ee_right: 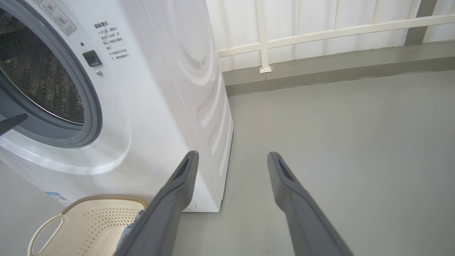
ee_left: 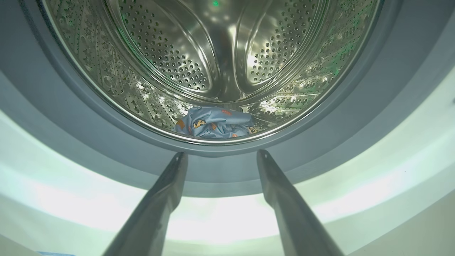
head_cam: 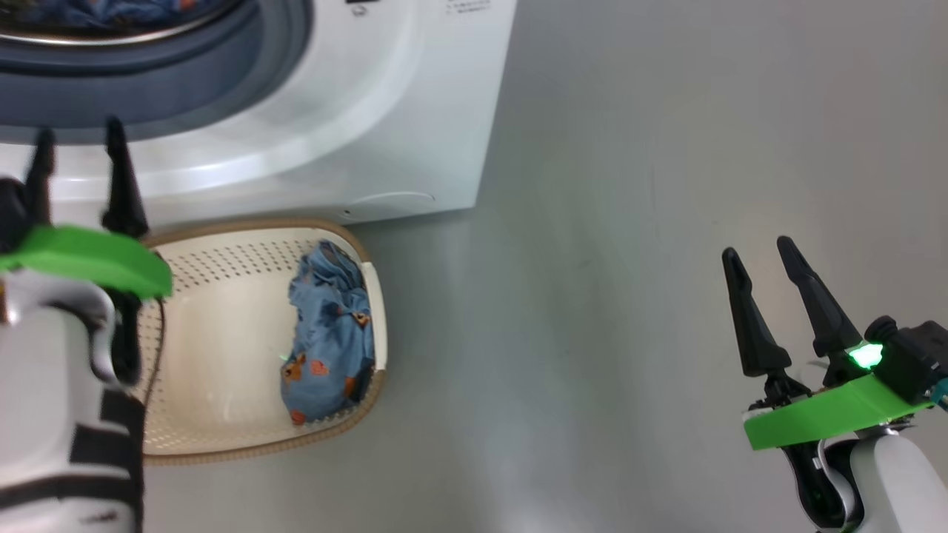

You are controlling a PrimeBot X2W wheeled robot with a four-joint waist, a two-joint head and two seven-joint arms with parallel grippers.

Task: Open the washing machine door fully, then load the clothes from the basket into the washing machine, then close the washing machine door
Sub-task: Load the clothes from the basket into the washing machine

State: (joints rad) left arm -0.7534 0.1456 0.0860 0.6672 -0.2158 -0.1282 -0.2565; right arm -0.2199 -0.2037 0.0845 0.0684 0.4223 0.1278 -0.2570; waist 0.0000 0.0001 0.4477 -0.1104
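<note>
The left forearm (head_cam: 52, 400) hides one end of the basket (head_cam: 222, 355)

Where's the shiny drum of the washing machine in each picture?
Head view: top left corner, just the drum's metal rim at the picture's edge.
Left wrist view: upper middle, the drum seen straight on, with a blue garment lying at its bottom.
Right wrist view: far left, the drum looks dark.
Shared landmark: the grey rubber ring around the drum, in all three.

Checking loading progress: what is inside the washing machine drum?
A light blue printed garment lies at the drum bottom, near the front. The grey gasket rim covers its lower edge, so anything below is hidden.
</note>
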